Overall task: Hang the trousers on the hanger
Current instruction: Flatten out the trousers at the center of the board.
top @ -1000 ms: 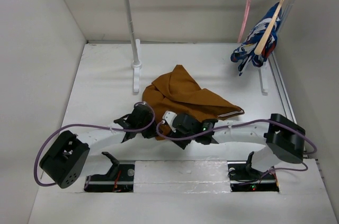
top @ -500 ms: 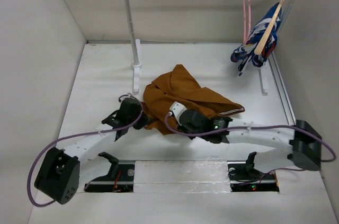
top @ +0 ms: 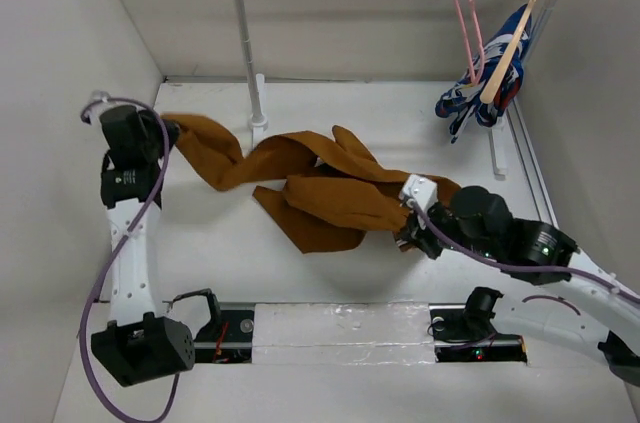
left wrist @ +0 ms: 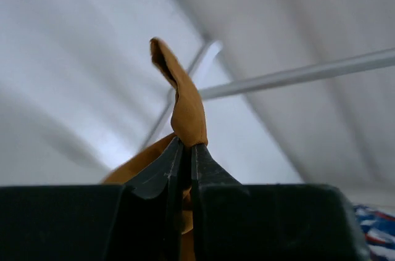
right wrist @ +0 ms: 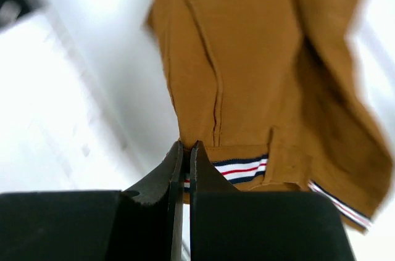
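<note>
Over white table (top: pixel 200 243): left pincer (left wrist: pixel 186 144) clamped tight on trousers (top: pixel 330 198) end; right pincer (right wrist: pixel 186 145) pinched on striped waistband (right wrist: pixel 237 168).

— Entry: readable text, labels, brands, numbers, signs. What are you logging?
— I am logging none. Nothing legible is showing in any of my views. The clearest marking I am seeing is the waistband (right wrist: pixel 237 169) of the trousers (right wrist: pixel 247 57), and it is carrying stripes only, no lettering.
</note>
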Available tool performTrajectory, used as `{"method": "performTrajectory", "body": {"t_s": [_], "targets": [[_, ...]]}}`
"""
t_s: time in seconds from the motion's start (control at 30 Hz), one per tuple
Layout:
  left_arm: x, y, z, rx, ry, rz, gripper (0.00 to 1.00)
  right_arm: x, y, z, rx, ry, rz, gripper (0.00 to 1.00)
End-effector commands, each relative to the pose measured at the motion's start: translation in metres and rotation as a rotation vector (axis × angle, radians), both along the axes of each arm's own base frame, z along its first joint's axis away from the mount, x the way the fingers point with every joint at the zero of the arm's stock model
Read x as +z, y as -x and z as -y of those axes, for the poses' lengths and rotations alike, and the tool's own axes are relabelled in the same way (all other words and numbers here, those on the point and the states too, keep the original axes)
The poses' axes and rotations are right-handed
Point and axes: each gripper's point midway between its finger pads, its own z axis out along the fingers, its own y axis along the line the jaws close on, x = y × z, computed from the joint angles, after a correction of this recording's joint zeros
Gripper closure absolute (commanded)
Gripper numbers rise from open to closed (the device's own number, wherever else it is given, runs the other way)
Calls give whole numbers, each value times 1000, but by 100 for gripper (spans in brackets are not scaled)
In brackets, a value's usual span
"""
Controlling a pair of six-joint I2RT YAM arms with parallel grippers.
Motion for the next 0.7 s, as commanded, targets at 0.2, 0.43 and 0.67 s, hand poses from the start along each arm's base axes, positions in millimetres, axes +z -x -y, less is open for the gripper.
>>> {"method": "performTrajectory", "body": {"t_s": [0.2,0.43,0.67], "targets": [[123,28,-57,299,-200,141,100,-129,81,0,344,292,-460,100],[78,5,-66,282,-253,28,100,-110,46,20,114,356,-347,61],[28,-11,-44,160,-185,-61,59,-73,-50,77,-441,266,-147,29]]}}
